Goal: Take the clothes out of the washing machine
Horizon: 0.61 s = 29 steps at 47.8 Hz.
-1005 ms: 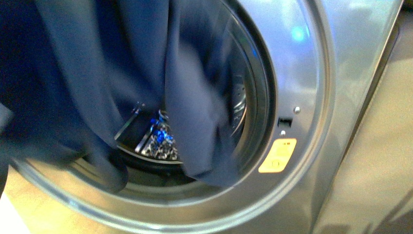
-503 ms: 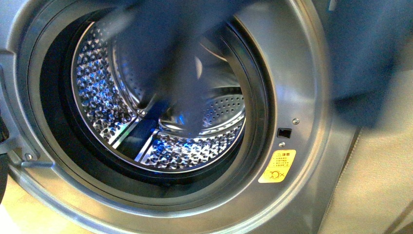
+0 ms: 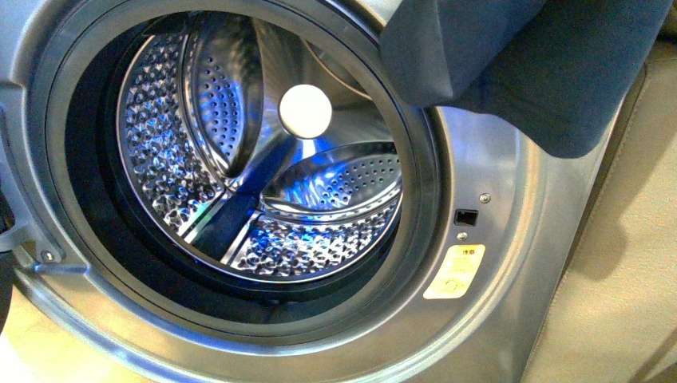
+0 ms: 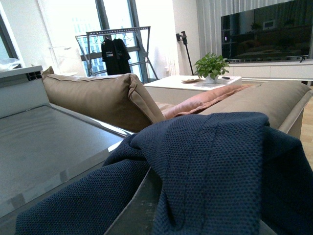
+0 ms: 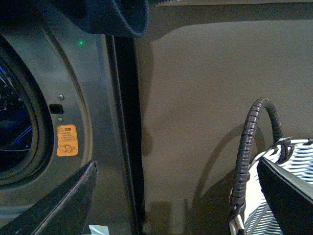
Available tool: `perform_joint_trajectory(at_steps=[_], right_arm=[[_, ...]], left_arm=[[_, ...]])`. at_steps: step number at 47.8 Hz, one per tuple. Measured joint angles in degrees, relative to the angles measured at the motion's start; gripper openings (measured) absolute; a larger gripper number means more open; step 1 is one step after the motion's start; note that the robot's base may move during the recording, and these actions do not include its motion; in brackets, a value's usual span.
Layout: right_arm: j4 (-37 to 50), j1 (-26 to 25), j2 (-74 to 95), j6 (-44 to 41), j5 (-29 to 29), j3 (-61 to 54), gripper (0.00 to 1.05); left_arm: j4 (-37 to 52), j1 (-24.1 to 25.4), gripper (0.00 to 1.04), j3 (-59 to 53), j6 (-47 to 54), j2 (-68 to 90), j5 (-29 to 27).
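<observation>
The washing machine point(image 3: 495, 199) fills the front view, grey with its round mouth open and the shiny perforated drum point(image 3: 239, 175) showing bare steel. The clothes point(image 3: 527, 72), dark navy fabric, hang at the top right, outside the drum and over the machine's top right corner. In the left wrist view the clothes point(image 4: 210, 171) drape over my left gripper point(image 4: 146, 215), which is shut on them; its fingers are mostly covered. My right gripper point(image 5: 178, 196) is open and empty beside the machine's right side point(image 5: 63, 98). A fold of the clothes point(image 5: 112, 14) hangs above it.
A grey-white woven basket point(image 5: 288, 196) with a wrapped black handle point(image 5: 247, 147) stands right of the machine. The beige side of a sofa lies between them. The left wrist view shows a tan sofa point(image 4: 98, 98) and a low white table point(image 4: 195, 83).
The clothes hung across the drum mouth a second ago. They have been pulled out and swung up to the right, leaving the drum bare.
</observation>
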Motion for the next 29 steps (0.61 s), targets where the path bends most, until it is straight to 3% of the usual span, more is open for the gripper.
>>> perform_joint_trajectory(at_steps=[7, 29], right_arm=[[0.0, 0.0, 0.0, 0.0, 0.0, 0.0, 0.97], [0.0, 0.0, 0.0, 0.0, 0.0, 0.0, 0.97]], left_arm=[[-2.6, -0.4, 0.14, 6.0, 0.0, 3.8, -0.2], [-2.7, -0.4, 0.14, 7.1, 0.0, 3.9, -0.2]])
